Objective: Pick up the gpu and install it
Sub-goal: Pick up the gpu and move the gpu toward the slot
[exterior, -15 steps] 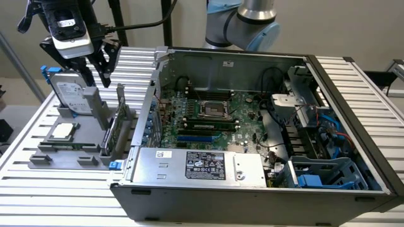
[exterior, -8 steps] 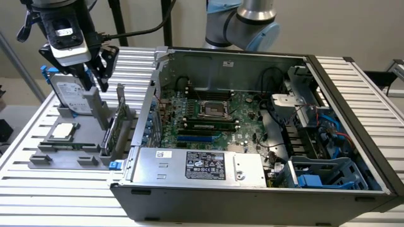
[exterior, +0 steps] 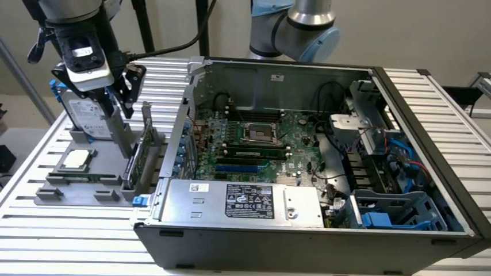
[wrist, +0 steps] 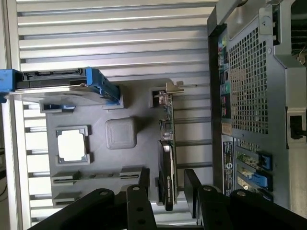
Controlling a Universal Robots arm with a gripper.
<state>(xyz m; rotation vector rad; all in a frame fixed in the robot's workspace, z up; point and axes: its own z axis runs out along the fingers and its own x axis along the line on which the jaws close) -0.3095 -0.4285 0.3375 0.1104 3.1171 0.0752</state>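
— Gripper (wrist: 167, 176) condition?
— Part open, clasping nothing.
— And the gpu (wrist: 169, 143)?
— It stood on edge in the grey fixture (wrist: 139, 158), aligned between the 2 fingers (wrist: 144, 189); contact could not be determined.

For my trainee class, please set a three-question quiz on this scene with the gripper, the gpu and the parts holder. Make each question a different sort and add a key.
1. True or false: the gripper is shut on the gpu.
2. Where is the gpu? A) lying flat on the slatted table; B) standing on edge in the grey parts holder; C) seated on the motherboard.
3. Fill in: the hard drive in the same holder has ___ rails.

Key
1. False: the jaws are open and hold nothing.
2. B.
3. Blue.
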